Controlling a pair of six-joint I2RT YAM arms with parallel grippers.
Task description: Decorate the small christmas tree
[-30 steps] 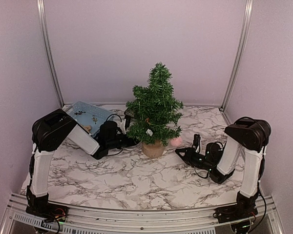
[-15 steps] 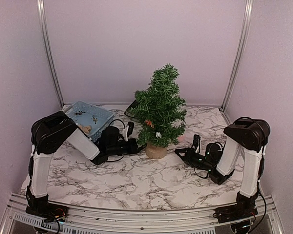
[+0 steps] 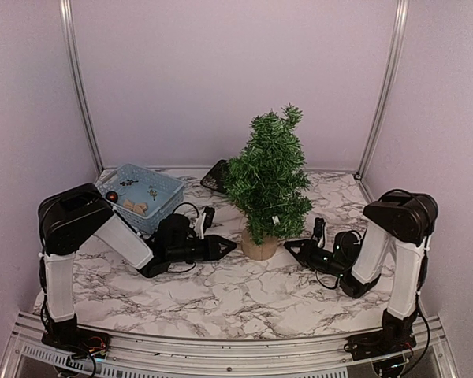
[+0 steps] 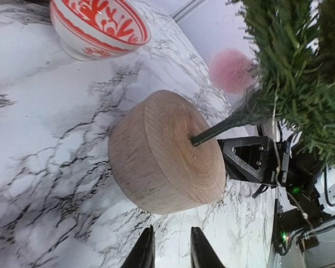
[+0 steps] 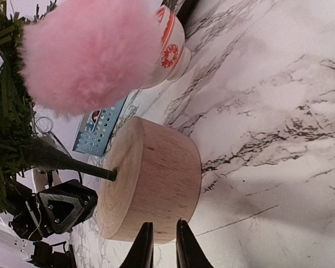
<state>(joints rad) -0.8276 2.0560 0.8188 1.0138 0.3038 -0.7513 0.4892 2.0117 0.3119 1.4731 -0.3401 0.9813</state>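
Note:
The small christmas tree [image 3: 268,177] stands mid-table on its round tan stump [image 3: 259,246], its top leaning right. A small white tag [image 3: 274,220] hangs low on it. The stump fills the left wrist view [image 4: 162,156] and the right wrist view [image 5: 151,178]. A fluffy pink pompom [image 5: 84,56] sits by the lower branches and also shows in the left wrist view [image 4: 231,70]. My left gripper [image 3: 230,245] lies low just left of the stump, jaws close together and empty. My right gripper [image 3: 292,247] lies low just right of it, jaws close together and empty.
A blue basket [image 3: 164,189] at the back left holds a red ball [image 3: 110,195] and small tan pieces [image 3: 134,206]. A dark object [image 3: 214,176] sits behind the tree. A red-and-white bowl [image 4: 100,28] stands beyond the stump, also in the right wrist view [image 5: 170,47].
The tree has shifted right and its top now leans right. My left gripper has moved toward the front of the table. The right arm has barely moved.

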